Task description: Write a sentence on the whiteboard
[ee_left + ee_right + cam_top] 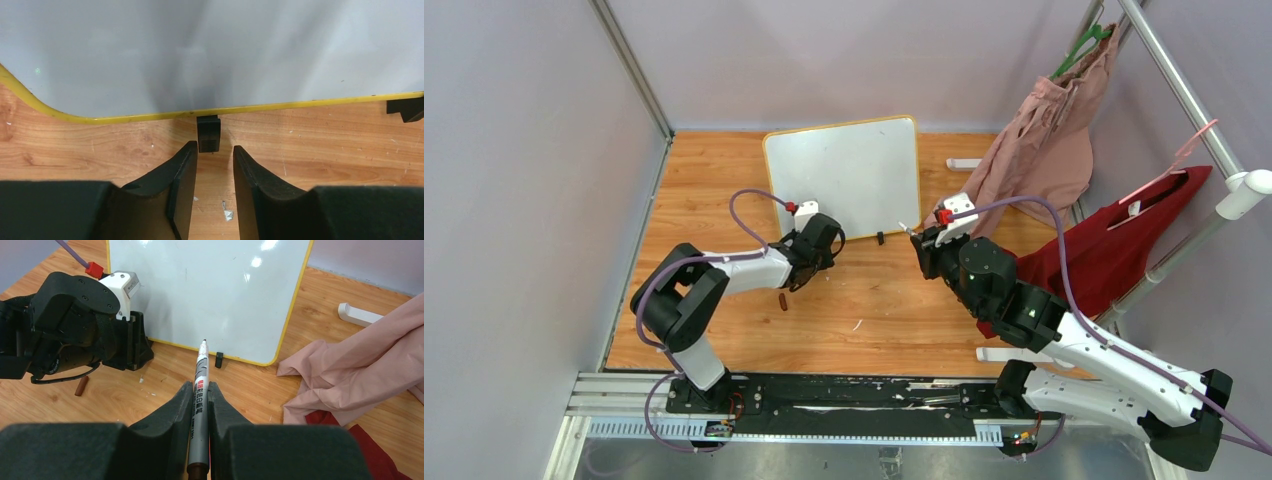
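Observation:
The whiteboard (844, 170) with its yellow frame stands at the back of the table; its face is blank and no sentence shows on it. It also shows in the left wrist view (200, 50) and the right wrist view (210, 285). My left gripper (832, 238) (214, 150) is open and empty, its fingertips on either side of and just short of the board's left black foot (208, 133). My right gripper (927, 243) (201, 386) is shut on a grey marker (200, 385), uncapped, whose tip shows just past the board's lower edge, high above the table.
A small reddish-brown marker cap (783, 299) (81, 386) lies on the wood beside the left arm. The board's other foot (219, 359) shows near the marker tip. A pink garment (1044, 140), a red garment (1114, 240) and a metal rack (1184, 90) crowd the right. A white piece (964, 163) lies behind.

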Robot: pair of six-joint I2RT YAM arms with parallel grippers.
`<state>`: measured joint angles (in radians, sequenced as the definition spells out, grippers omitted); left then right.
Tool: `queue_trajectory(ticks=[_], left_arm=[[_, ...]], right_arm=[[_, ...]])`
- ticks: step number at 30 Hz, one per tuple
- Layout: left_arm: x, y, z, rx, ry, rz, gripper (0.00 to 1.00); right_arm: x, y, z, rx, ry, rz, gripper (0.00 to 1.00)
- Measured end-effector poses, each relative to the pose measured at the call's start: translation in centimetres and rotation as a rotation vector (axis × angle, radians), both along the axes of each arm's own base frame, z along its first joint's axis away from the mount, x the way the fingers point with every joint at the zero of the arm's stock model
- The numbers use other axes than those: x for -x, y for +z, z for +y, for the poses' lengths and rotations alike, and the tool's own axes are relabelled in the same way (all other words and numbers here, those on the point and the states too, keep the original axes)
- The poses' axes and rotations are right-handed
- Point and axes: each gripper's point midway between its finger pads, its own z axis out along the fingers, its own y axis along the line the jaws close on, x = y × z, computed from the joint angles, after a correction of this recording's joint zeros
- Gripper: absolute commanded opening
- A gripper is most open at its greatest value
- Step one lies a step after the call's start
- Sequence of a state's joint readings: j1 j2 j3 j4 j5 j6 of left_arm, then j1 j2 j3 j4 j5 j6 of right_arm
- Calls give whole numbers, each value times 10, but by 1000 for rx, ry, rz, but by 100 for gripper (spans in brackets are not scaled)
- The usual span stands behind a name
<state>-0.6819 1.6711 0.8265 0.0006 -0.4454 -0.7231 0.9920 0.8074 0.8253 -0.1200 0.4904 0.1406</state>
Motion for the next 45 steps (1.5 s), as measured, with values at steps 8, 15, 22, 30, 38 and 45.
queue_trajectory(ticks=[8,15,22,30,38,45], left_arm=[[-9,8,1,-31,13,-28,31],[-12,2,6,-73,31,-25,20],[-12,0,7,-74,39,-23,0],[-7,-2,5,-49,26,-48,0],[25,-3,-2,-28,-24,-44,0],[42,-2,-7,-4,-57,-30,0]], right_arm=[[1,-2,-1,8,1,7,0],[2,-3,0,9,10,11,0],[2,-3,1,3,12,14,0],[4,-2,0,-13,15,18,0],[8,1,0,-41,22,27,0],[12,-1,0,-59,32,47,0]])
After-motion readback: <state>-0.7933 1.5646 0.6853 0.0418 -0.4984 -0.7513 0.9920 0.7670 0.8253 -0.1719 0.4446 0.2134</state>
